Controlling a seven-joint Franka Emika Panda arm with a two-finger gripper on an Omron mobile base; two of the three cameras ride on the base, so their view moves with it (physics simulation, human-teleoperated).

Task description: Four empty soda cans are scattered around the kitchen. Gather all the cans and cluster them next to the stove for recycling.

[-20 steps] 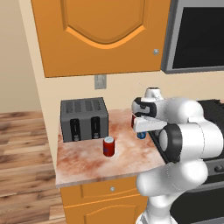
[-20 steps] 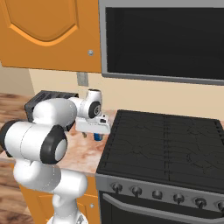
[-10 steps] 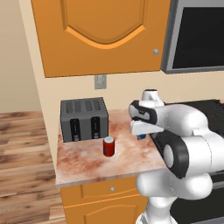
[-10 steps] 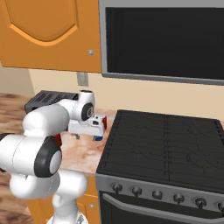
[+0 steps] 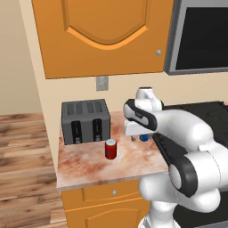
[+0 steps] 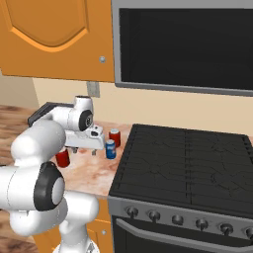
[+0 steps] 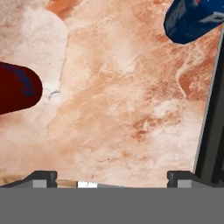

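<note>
Jaws (image 7: 111, 177) are spread wide with nothing between them, hanging over bare table (image 5: 84, 167), so the step in hand looks like going for the next can.

Where the cans are: a blue can (image 6: 110, 148) and a red can (image 6: 114, 137) are already parked just beside the stove (image 6: 188, 168), at its left edge. Another red can (image 5: 110, 148) stands alone mid-table, at about 5 o'clock from the toaster (image 5: 85, 121) in the left base view. That 1 is probably the next target.

To do it well, the hand should be lifted enough to clear the 2 parked cans before it is swung over, otherwise they could get knocked. The jaws are best brought down straight over the lone can and centred on it, since an off-centre squeeze on an empty can could tip it. Gripping below the silver rim seems safer. The toaster is near, so the approach is better made from the stove side.

Hard to make out:
- In the hand view, only a slice of the lone red can (image 7: 17, 89) is seen at 9 o'clock and a slice of the blue can (image 7: 192, 19) at 1 o'clock, both cut off by the frame.
- The 4th can can't be placed from these pictures.
- In the left base view the blue can (image 5: 144, 138) is mostly hidden behind the arm.
</note>
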